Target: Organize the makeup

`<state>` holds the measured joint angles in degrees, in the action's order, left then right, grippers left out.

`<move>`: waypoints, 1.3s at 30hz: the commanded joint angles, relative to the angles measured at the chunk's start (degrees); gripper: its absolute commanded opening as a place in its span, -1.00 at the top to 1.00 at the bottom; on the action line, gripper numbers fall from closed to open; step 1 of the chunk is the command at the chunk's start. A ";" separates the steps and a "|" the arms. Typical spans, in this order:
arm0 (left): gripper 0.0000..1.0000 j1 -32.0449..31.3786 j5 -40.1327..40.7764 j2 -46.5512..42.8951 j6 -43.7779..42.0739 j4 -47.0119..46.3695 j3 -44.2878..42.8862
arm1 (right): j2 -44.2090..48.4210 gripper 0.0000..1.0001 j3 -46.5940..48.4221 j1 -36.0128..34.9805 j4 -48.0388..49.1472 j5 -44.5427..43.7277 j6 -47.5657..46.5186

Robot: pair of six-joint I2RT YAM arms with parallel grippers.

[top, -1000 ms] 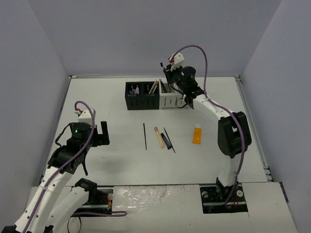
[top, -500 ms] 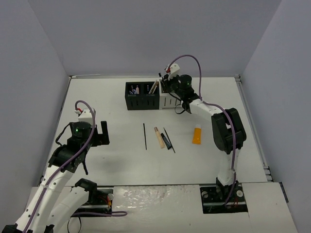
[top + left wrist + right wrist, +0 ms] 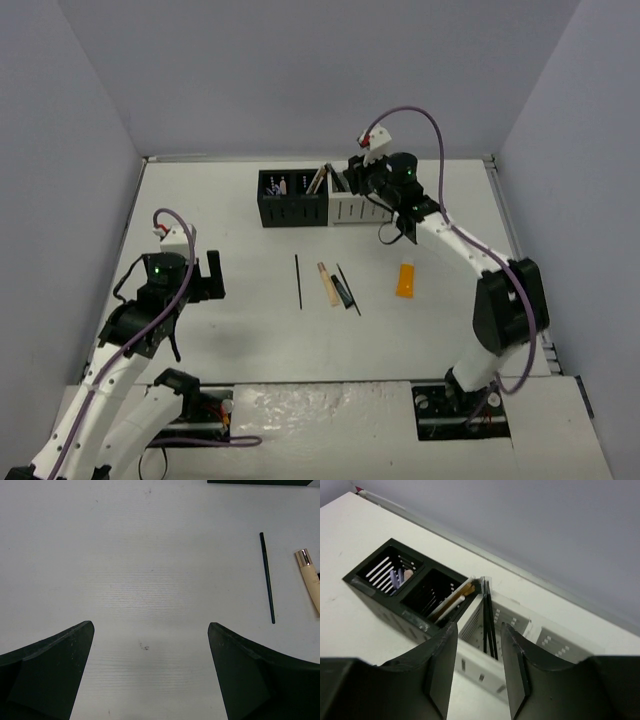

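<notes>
Black pencils (image 3: 488, 622) already stand in the white organizer (image 3: 540, 630). Above them the right gripper (image 3: 479, 630) hovers, jaws parted and empty. The left gripper (image 3: 150, 630) gapes wide, holding nothing. Thin pencil (image 3: 298, 280), tan tube (image 3: 327, 283), black tube (image 3: 342, 291) and orange tube (image 3: 404, 279) lie unsorted on the worktop (image 3: 230, 300).

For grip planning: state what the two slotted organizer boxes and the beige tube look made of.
Black organizer box: probably moulded plastic, matte, crisp cut slots. White organizer box: same look, likely plastic. Beige tube: smooth plastic, probably; shiny, metallic-looking rose-gold cap.
</notes>
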<state>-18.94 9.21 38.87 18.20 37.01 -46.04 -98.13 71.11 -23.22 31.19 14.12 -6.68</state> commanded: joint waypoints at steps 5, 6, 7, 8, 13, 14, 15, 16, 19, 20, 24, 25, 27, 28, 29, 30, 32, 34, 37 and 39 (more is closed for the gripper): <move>-0.94 0.48 -0.51 -0.01 -0.63 -3.02 -0.91 | 13.98 0.19 -4.75 -5.08 -23.74 -10.06 9.75; -0.94 0.48 -0.51 0.05 -0.70 -3.08 -0.97 | 14.87 0.18 -6.53 -5.78 -26.97 -10.00 11.60; -0.94 0.48 -0.46 0.12 -0.71 -3.09 -0.92 | 15.32 0.18 -8.64 -6.53 -28.33 -9.88 13.06; -0.94 0.48 -0.42 0.19 -0.71 -3.09 -0.89 | 15.60 0.17 -10.47 -7.22 -29.11 -9.90 14.12; -0.94 0.57 -0.14 1.01 -0.62 -2.87 -1.00 | 14.92 0.17 -16.01 -10.32 -31.01 -10.32 18.67; -0.94 0.57 -0.10 1.12 -0.62 -2.79 -1.04 | 14.81 0.17 -16.48 -10.71 -31.02 -10.86 19.48; -0.94 0.57 -0.02 1.20 -0.64 -2.76 -1.04 | 14.55 0.17 -16.79 -11.20 -31.07 -11.40 20.26; -0.94 0.59 0.13 1.22 -0.70 -2.81 -0.98 | 14.02 0.17 -16.75 -11.79 -31.49 -11.86 20.90; -0.94 0.57 0.37 1.41 -0.62 -2.71 -0.98 | 11.42 0.16 -15.64 -12.45 -33.70 -12.42 21.87; -0.94 0.57 0.37 1.46 -0.62 -2.66 -0.98 | 9.87 0.16 -15.29 -12.75 -34.10 -12.52 22.02; -0.94 0.57 0.37 1.43 -0.67 -2.65 -0.98 | 5.25 0.16 -13.56 -13.42 -35.55 -12.91 22.04; -0.94 0.57 0.36 1.37 -0.63 -2.64 -0.98 | 4.28 0.17 -13.15 -13.53 -35.79 -13.37 22.16; -0.94 0.57 0.28 1.18 -0.68 -2.61 -0.98 | 2.92 0.18 -12.43 -13.75 -36.16 -13.94 22.32; -0.94 0.57 0.28 1.13 -0.63 -2.72 -0.98 | 2.27 0.19 -12.11 -13.85 -36.27 -13.95 22.32; -0.94 0.57 0.28 1.12 -0.62 -2.74 -0.98 | 1.72 0.20 -11.76 -13.95 -36.36 -13.95 22.32; -0.94 0.57 0.21 1.12 -0.69 -2.74 -0.98 | 1.27 0.20 -11.41 -14.11 -36.45 -15.41 22.32; -0.94 0.57 -0.06 1.20 -0.71 -2.82 -0.98 | -0.04 0.23 -10.36 -14.47 -36.96 -16.03 22.07; -0.94 0.57 -0.16 1.42 -0.67 -2.74 -1.02 | -0.98 0.26 -9.44 -14.75 -37.08 -16.31 21.88; -0.94 0.57 -0.07 1.40 -0.71 -2.65 -1.07 | -2.27 0.27 -8.36 -15.00 -37.19 -16.41 21.88; -0.94 0.57 -0.05 1.33 -0.77 -2.65 -1.07 | -3.10 0.28 -7.92 -15.13 -37.23 -16.48 21.93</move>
<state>-18.65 8.86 39.97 18.20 37.02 -46.02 -100.69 60.04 -37.73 -5.80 -0.15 14.98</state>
